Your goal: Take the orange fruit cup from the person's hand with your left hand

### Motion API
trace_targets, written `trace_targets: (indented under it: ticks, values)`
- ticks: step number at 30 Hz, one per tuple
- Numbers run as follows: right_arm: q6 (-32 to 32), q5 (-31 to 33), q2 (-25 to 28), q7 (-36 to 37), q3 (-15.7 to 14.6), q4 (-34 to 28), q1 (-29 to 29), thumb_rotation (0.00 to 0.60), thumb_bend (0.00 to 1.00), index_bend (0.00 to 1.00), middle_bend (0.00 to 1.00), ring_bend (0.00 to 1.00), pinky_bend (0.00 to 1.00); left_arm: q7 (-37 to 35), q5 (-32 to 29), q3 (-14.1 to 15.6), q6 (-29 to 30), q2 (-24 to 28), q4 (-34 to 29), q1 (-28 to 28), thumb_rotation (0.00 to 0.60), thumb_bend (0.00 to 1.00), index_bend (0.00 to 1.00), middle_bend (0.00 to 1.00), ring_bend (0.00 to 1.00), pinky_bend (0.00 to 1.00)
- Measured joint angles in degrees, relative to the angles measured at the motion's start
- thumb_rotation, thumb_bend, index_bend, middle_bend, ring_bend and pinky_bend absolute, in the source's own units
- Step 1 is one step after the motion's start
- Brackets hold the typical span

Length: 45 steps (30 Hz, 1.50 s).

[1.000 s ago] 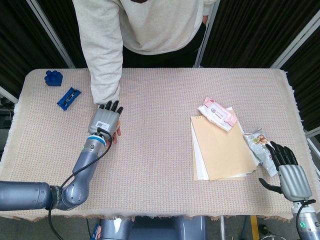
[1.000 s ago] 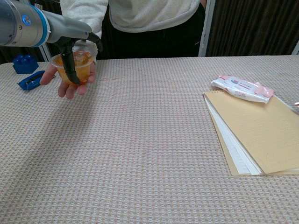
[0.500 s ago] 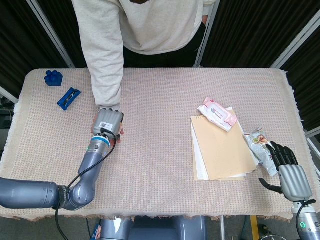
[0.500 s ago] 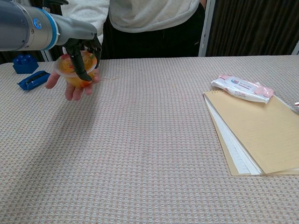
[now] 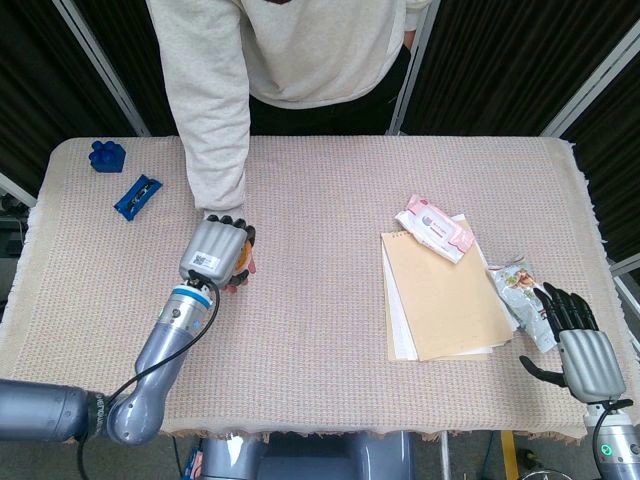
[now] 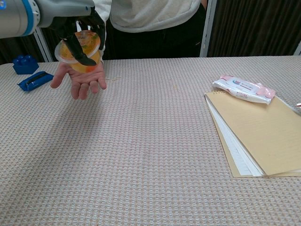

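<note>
Raised since the previous frame, the translucent round orange fruit cup (image 6: pixel 80 51) sits clasped in the left robot hand's (image 6: pixel 83 35) dark curled fingers above the person's open palm (image 6: pixel 80 77); the right robot hand (image 5: pixel 578 345) rests with fingers spread, holding nothing.

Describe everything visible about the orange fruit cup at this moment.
The orange fruit cup is a small clear plastic tub with a wide rim, filled with orange fruit pieces. It sits tilted, lifted just above the person's hand, whose palm lies open beneath it. The left hand grips it from above, dark fingers wrapped around its rim and side. In the head view that hand hides the cup almost completely.
</note>
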Motion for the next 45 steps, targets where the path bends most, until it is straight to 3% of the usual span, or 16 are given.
trace_targets:
  ticks: [4, 10, 14, 17, 21, 23, 25, 28, 37, 45]
  values:
    - [0.1, -0.1, -0.1, -0.7, 0.0, -0.1, 0.0, 0.600, 0.12, 0.00, 0.00, 0.00, 0.00, -1.5, 8.5, 4.3, 0.4, 4.9, -4.4, 3.5, 0.600, 0.59, 0.76, 0.61, 0.55, 0.55]
    - [0.4, -0.2, -0.4, -1.5, 0.0, -0.2, -0.1, 0.600, 0.12, 0.00, 0.00, 0.00, 0.00, -8.1, 25.4, 13.8, 0.6, 11.2, -7.4, 11.9, 0.600, 0.59, 0.76, 0.60, 0.55, 0.54]
    - [0.4, -0.2, -0.4, -1.8, 0.0, -0.3, -0.1, 0.600, 0.12, 0.00, 0.00, 0.00, 0.00, -13.6, 33.4, 21.6, -0.3, 13.2, -4.8, 18.4, 0.600, 0.59, 0.76, 0.55, 0.51, 0.52]
    - [0.4, -0.2, -0.5, -1.9, 0.0, -0.4, -0.1, 0.600, 0.12, 0.00, 0.00, 0.00, 0.00, -15.6, 35.6, 24.0, -1.0, 12.8, -0.2, 20.8, 0.600, 0.49, 0.69, 0.44, 0.44, 0.48]
    - [0.3, 0.0, -0.5, -1.9, 0.1, -0.4, -0.1, 0.600, 0.12, 0.00, 0.00, 0.00, 0.00, -18.2, 37.1, 25.0, -1.7, 9.8, 7.1, 23.6, 0.600, 0.31, 0.52, 0.23, 0.33, 0.37]
    - [0.4, 0.0, -0.5, -1.9, 0.1, -0.4, -0.1, 0.600, 0.12, 0.00, 0.00, 0.00, 0.00, -19.1, 37.4, 25.0, -2.0, 7.3, 10.7, 25.0, 0.600, 0.27, 0.41, 0.13, 0.23, 0.26]
    - [0.4, 0.0, -0.5, -1.7, 0.1, -0.4, -0.1, 0.600, 0.12, 0.00, 0.00, 0.00, 0.00, -19.8, 37.5, 24.6, -2.2, 5.2, 13.1, 26.0, 0.600, 0.21, 0.24, 0.02, 0.06, 0.12]
    - [0.4, 0.0, -0.5, -1.8, 0.1, -0.4, -0.1, 0.600, 0.12, 0.00, 0.00, 0.00, 0.00, -20.4, 36.6, 23.9, -3.8, 3.5, 14.9, 26.8, 0.600, 0.18, 0.12, 0.00, 0.00, 0.03]
    - [0.4, 0.1, -0.4, -1.7, 0.1, -0.5, -0.2, 0.600, 0.12, 0.00, 0.00, 0.00, 0.00, -22.5, 36.4, 21.6, -4.5, 3.0, 15.0, 28.4, 0.600, 0.11, 0.06, 0.00, 0.00, 0.00]
    - [0.5, 0.1, -0.5, -1.9, 0.2, -0.4, -0.2, 0.600, 0.12, 0.00, 0.00, 0.00, 0.00, -26.7, 42.2, 22.1, 3.1, 6.5, 13.3, 33.4, 0.600, 0.08, 0.01, 0.00, 0.00, 0.00]
